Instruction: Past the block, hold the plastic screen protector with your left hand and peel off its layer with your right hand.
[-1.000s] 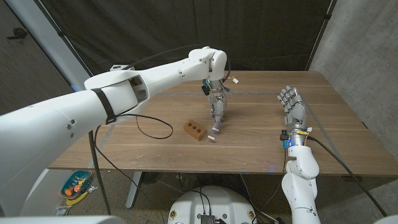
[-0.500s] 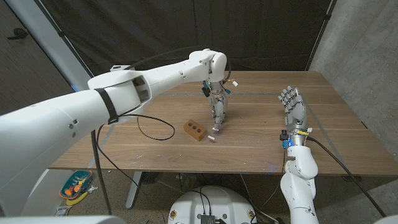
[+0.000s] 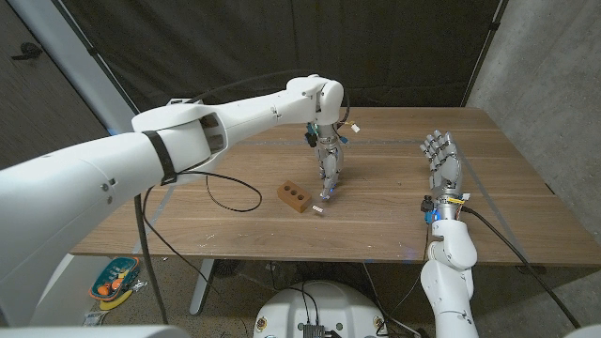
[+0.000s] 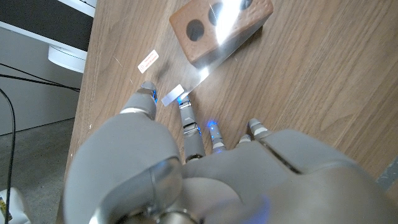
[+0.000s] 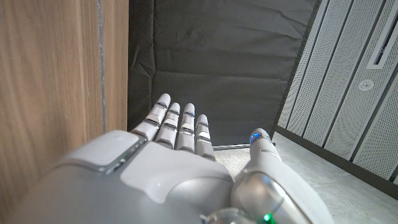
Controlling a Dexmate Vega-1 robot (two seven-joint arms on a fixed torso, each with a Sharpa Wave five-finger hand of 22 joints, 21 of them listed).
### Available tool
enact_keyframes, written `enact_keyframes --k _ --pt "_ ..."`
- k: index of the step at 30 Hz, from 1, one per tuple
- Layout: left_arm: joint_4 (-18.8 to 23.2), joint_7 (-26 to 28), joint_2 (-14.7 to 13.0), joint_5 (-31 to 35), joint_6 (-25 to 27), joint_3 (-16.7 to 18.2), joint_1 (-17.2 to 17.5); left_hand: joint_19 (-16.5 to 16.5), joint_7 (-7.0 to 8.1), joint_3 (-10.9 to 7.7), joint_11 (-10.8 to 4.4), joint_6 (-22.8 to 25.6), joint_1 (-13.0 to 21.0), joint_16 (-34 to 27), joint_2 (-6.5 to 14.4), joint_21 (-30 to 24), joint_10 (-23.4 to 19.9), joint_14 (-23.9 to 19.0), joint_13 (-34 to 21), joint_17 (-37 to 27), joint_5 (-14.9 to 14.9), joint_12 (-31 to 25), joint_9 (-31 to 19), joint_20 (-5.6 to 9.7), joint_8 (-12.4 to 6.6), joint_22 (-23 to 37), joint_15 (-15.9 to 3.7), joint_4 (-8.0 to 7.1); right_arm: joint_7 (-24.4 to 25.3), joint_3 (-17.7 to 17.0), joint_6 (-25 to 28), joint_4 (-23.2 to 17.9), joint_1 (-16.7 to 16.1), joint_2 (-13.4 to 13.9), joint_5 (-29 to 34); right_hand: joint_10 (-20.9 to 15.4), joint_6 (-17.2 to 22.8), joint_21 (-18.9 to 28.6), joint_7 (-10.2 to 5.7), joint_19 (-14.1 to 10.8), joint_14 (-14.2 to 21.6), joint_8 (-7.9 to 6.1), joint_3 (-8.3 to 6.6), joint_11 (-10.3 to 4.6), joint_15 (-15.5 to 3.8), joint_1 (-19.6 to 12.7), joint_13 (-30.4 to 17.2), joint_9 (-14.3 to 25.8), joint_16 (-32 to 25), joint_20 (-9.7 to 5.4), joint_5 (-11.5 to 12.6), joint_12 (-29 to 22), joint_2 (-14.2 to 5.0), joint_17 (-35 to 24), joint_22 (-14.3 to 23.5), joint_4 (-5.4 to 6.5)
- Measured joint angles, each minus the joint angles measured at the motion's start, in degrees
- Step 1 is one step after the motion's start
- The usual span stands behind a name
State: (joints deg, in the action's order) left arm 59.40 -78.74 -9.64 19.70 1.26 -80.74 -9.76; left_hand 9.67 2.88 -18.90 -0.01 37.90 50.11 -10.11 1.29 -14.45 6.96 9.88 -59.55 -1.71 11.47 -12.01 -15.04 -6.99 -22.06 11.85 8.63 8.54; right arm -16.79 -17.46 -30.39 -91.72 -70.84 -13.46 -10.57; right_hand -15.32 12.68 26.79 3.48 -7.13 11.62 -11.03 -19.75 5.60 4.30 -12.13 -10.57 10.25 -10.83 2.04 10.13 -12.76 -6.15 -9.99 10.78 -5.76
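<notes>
A brown block with holes lies on the wooden table near its middle. My left hand reaches down just right of it, fingers pointing at the table. In the left wrist view the clear screen protector glints as a tilted strip across the block. Its white tab sits between my thumb and a fingertip, which do not yet pinch it. My right hand is held level over the table's right side, fingers straight and apart, holding nothing.
A small white label shows in front of the block, also seen in the left wrist view as a label. A black cable loops over the table left of the block. The front edge is close.
My left hand has settled a little lower beside the block. The right hand and the block have not moved.
</notes>
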Motion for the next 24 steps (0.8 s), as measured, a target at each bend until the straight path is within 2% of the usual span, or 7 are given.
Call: enact_keyframes --k 4,5,9,11,19,21,24 --pt "1.67 -0.06 -0.36 0.55 0.86 -1.38 -0.45 0.27 1.40 0.00 -0.34 0.06 1.61 0.03 1.06 0.06 -0.07 0.44 -3.70 0.04 0.00 0.21 -0.51 -0.29 -0.50 0.43 0.16 0.00 0.07 -0.01 -0.36 0.23 0.11 -0.10 -0.11 0.00 0.00 0.00 0.00 0.00 0.00 0.00 0.00 0.00 0.00 0.00 0.00 0.00 0.00 0.00 0.00 0.00 0.00 0.00 0.00 0.00" --pt "2.26 -0.10 -0.52 1.08 1.60 -1.86 -0.60 0.27 2.01 0.00 -0.73 0.72 1.86 0.23 0.94 0.36 0.31 0.53 -5.14 0.05 0.00 0.29 -0.55 -0.74 -1.03 0.64 0.07 0.00 0.09 -0.02 -0.49 0.36 0.15 -0.17 -0.15 0.00 0.00 0.00 0.00 0.00 0.00 0.00 0.00 0.00 0.00 0.00 0.00 0.00 0.00 0.00 0.00 0.00 0.00 0.00 0.00 0.00" --pt "4.59 -0.10 -1.06 1.97 3.09 -3.59 -1.26 0.27 2.17 0.41 -2.43 5.46 2.61 0.25 1.65 0.94 -0.33 0.61 -8.28 0.05 0.00 0.41 -0.30 -2.99 -3.02 1.58 -0.01 -0.41 0.26 -0.06 -0.87 0.53 0.21 -0.33 -0.22 0.00 0.00 0.00 0.00 -0.22 0.36 0.00 0.00 0.00 0.01 0.00 0.00 0.00 0.00 -0.22 0.00 0.00 0.00 0.00 0.00 0.00" --pt "5.68 -0.09 -1.40 2.33 3.66 -4.22 -1.48 0.29 1.81 0.62 -3.08 8.13 3.04 0.27 1.23 0.94 -0.99 0.62 -9.57 0.06 0.00 0.41 0.18 -4.02 -4.02 2.08 -0.02 -0.63 0.32 -0.08 -0.98 0.55 0.24 -0.38 -0.23 0.00 0.00 0.00 0.00 -0.62 0.60 0.00 0.00 0.00 0.00 0.00 0.00 0.00 0.00 -0.20 0.00 0.00 0.00 0.00 0.00 0.00" --pt "10.31 -0.08 -3.08 3.89 6.17 -6.19 -2.20 0.29 1.58 0.63 -4.24 13.29 4.91 0.29 1.67 1.38 -1.59 0.62 -12.61 0.04 -0.06 0.41 1.31 -4.64 -5.71 2.90 -0.03 -0.64 0.69 -0.18 -1.57 0.86 0.47 -0.69 -0.23 0.00 0.00 0.00 0.00 -0.82 0.89 0.00 0.00 0.00 -0.29 0.00 0.00 0.00 0.00 0.00 0.00 0.00 0.00 0.00 0.00 0.00" --pt "11.48 -0.10 -3.63 4.11 6.47 -6.22 -2.12 0.26 0.94 0.44 -4.75 17.48 6.25 0.29 2.76 0.71 -3.97 0.63 -12.57 0.04 -0.45 0.01 2.02 -4.81 -7.23 3.07 -0.03 -0.45 0.80 -0.25 -1.79 0.98 0.53 -0.77 -0.23 -0.22 0.00 0.00 0.00 -0.82 0.89 0.00 0.00 0.22 -0.29 0.00 0.00 0.00 0.00 0.00 0.00 0.00 0.00 0.00 0.00 0.00" --pt "13.15 -0.14 -4.42 4.60 6.79 -5.55 -1.56 0.27 -0.10 0.00 -5.30 22.05 7.59 0.29 3.36 -0.36 -7.21 1.14 -9.33 -0.01 -0.68 -0.98 3.02 -4.81 -8.56 3.21 -0.54 -0.29 0.96 -0.32 -2.09 1.18 0.63 -0.95 -0.25 -0.62 0.00 0.00 0.00 -0.93 0.91 0.00 0.00 0.01 -0.27 0.23 0.00 0.00 0.00 -0.11 0.00 0.00 0.23 0.00 0.00 0.00"
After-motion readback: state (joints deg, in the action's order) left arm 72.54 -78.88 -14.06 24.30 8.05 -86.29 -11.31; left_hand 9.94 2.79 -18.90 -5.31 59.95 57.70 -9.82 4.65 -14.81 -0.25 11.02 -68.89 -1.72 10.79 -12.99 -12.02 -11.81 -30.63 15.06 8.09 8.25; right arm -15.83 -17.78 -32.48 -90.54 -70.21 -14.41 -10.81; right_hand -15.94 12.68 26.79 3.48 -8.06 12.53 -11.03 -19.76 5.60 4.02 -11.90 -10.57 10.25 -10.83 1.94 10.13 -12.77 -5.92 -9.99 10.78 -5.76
